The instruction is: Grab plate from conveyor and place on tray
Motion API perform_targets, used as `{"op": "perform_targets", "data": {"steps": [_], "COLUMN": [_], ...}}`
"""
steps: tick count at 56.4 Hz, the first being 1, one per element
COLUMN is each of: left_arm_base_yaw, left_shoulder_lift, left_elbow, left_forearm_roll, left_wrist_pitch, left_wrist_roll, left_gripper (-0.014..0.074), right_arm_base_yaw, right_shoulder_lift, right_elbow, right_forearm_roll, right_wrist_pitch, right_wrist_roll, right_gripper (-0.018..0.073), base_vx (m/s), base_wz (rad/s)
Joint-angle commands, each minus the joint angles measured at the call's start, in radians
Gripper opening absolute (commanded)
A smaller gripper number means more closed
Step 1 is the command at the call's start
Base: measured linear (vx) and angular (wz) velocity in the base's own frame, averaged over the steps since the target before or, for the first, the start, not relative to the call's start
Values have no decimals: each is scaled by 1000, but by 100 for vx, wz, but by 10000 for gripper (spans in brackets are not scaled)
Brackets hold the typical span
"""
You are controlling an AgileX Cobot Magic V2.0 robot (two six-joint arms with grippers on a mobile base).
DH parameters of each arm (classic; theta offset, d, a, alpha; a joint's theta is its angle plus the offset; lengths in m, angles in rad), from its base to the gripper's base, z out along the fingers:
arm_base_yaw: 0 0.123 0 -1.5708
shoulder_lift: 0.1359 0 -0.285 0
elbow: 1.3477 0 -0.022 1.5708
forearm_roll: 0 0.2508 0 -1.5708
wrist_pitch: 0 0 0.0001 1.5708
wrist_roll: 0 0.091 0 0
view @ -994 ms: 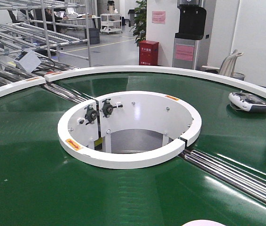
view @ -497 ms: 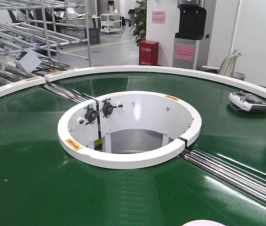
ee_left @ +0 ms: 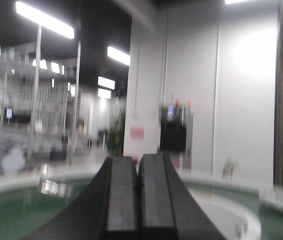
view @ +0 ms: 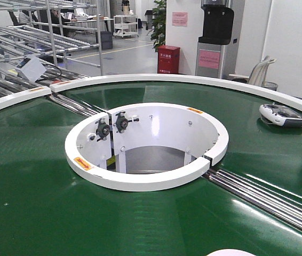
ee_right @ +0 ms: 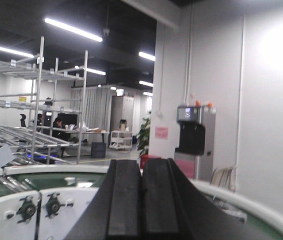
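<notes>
Judging from these views, barely begun: nothing grasped, nothing placed. Holding the left claw (ee_left: pixel 138 200) clenched on nothing, pads pressed flat together, above the conveyor (view: pixel 44 202); likewise the right claw (ee_right: pixel 141 205), clenched and empty. Seeing only a pale curved sliver (view: pixel 231 253) at the conveyor's near edge, possibly the plate, too cropped to tell. Noting a handheld controller (view: pixel 281 114) near the far right edge. Finding no tray in any view. Left to do: the whole grab, lift and placement.
</notes>
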Motion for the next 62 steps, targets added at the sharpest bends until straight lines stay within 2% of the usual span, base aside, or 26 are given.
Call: {"op": "perform_targets", "data": {"steps": [1,9,17,26,37,44,56,62], "left_arm_base_yaw": [2,2,2,2,1,1,0,0], "left_shoulder_lift": [130,388,609,736,775,778,779,779], "left_elbow": [-211,-481,-648,-674,-674,-674,-674,-674], "left_forearm_roll": [-6,-6,-6,-7,-6,-6,-6,-7], "left_wrist_pitch": [-24,73,128,161,253,255,270,284], "left_wrist_roll": [27,66,68,48,54,55,54,50], "left_gripper": [3,3,3,3,40,136,400,478], "right_arm_base_yaw": [-7,-7,-7,-7,-7,-7,-7,-7], "right_shoulder_lift": [125,331,482,578,615,615,615,615], "right_elbow": [-193,-395,-451,-451,-451,-451,-451,-451], "right_forearm_roll": [-11,-11,10,44,90,96,96,96], "right_wrist_pitch": [63,164,140,183,203,205,213,213], "right_wrist_roll": [-70,-77,-73,-74,-74,-74,-73,-74], "right_gripper": [-9,-9,-9,-9,34,138,474,574], "base_vx": [0,0,0,0,0,0,0,0], "base_wz": [0,0,0,0,0,0,0,0]}}
